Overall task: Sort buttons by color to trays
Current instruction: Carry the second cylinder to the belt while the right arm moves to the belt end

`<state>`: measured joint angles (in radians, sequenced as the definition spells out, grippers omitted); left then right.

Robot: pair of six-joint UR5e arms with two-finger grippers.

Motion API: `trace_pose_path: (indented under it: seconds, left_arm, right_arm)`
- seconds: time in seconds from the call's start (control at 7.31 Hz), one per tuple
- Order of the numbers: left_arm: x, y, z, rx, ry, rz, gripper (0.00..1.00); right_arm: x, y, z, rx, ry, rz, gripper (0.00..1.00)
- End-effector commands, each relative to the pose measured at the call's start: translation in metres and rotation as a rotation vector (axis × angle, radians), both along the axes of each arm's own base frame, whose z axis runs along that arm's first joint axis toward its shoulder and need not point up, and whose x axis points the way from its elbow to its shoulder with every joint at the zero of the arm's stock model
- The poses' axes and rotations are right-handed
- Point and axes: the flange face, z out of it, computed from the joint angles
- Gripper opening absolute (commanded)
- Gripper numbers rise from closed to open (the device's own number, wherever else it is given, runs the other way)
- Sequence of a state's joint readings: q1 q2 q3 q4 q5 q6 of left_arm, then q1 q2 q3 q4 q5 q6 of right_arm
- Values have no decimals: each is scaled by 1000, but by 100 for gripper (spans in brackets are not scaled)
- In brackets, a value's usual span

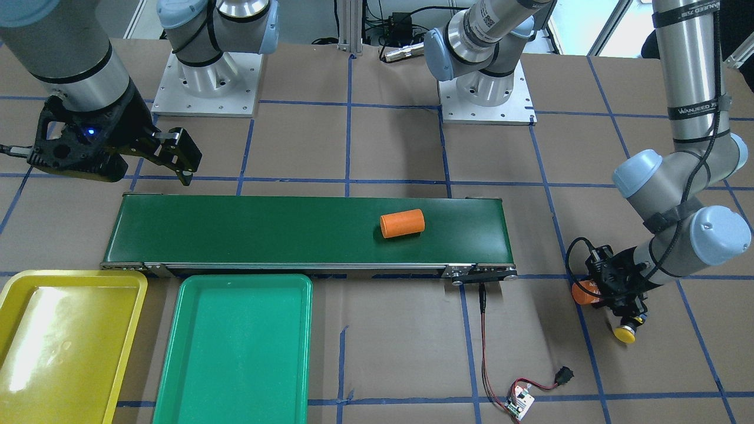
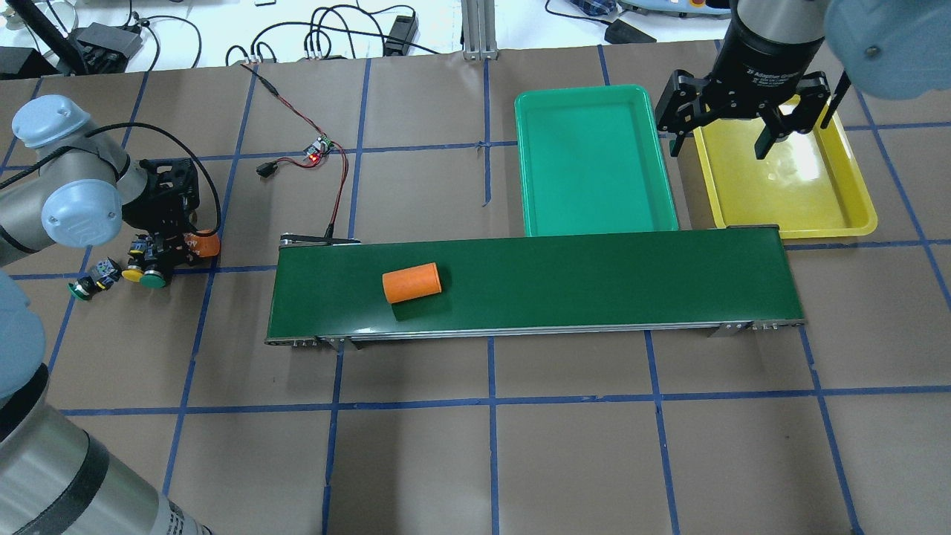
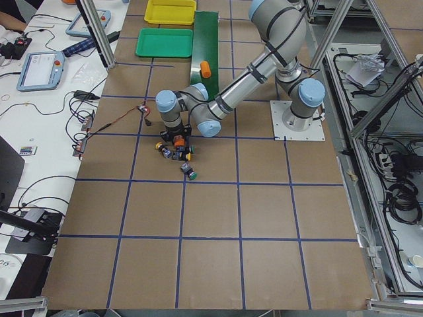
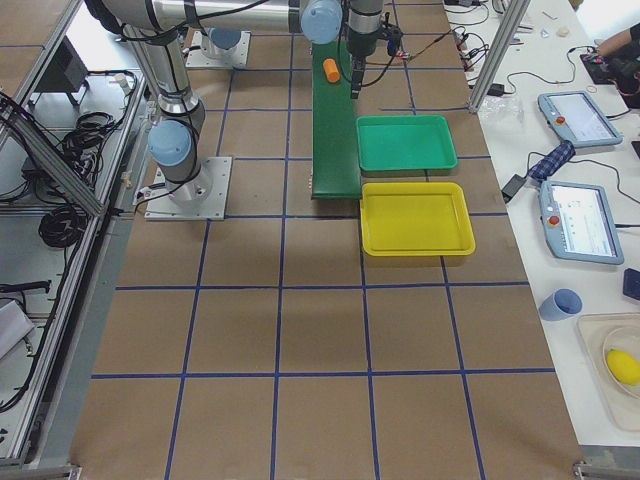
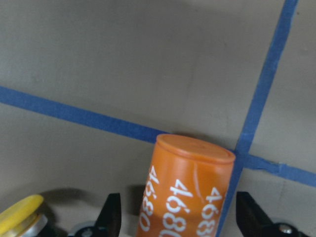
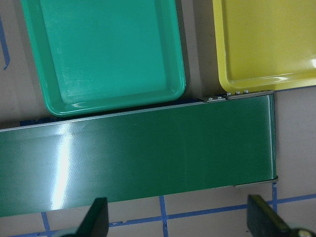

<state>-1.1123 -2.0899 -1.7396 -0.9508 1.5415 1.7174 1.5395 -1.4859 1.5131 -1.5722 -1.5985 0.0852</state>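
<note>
Step in hand: a later pick; both trays bare.
- Buttons [image 2: 154,280]: clustered on the worktop [image 2: 475,461], beside the left gripper [image 5: 177,217].
- Left gripper: fingers spread, straddling an orange cylinder [image 5: 190,192].
- Right gripper [image 2: 718,148]: fingers spread, empty, near the yellow tray [image 2: 810,200] and green tray [image 2: 594,163].

Next, probably: close the left gripper on the orange cylinder.

Reads "4680" in white digits, printed several times around the orange plastic cylinder [image 5: 190,187] lying between the parted black fingers [image 5: 112,215] of the left gripper [image 5: 180,213]; appears sideways from the wrist, with the lowest digits cut off at the edge. Reads "2F Adaptive Gripper" in small white letters, the last ones unclear, on the round black body [image 2: 769,70] just behind the fingers of the right gripper [image 2: 718,148]. Reads "WANJEED" in white on a black strap [image 1: 700,109] wrapped round the silver left arm tube, well up from the fingers.
</note>
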Motion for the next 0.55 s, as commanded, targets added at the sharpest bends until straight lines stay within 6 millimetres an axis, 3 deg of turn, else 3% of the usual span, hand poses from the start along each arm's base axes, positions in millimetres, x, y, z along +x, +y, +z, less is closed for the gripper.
trace_pose_path:
  seconds: [0.0,0.14,0.27,0.41]
  left_arm:
    - [-11,1,32,-43,-14,-14,0]
    - [-23,11,50,-56,-22,-25,0]
    - [-49,29,73,-66,-26,-51,0]
    - [-89,45,92,-82,-34,-104,0]
  right_arm:
    - [1,4,3,-6,-2,11,100]
    - [1,4,2,-4,-5,17,100]
    - [1,3,1,1,-4,85,100]
    - [0,3,1,4,-5,195,100]
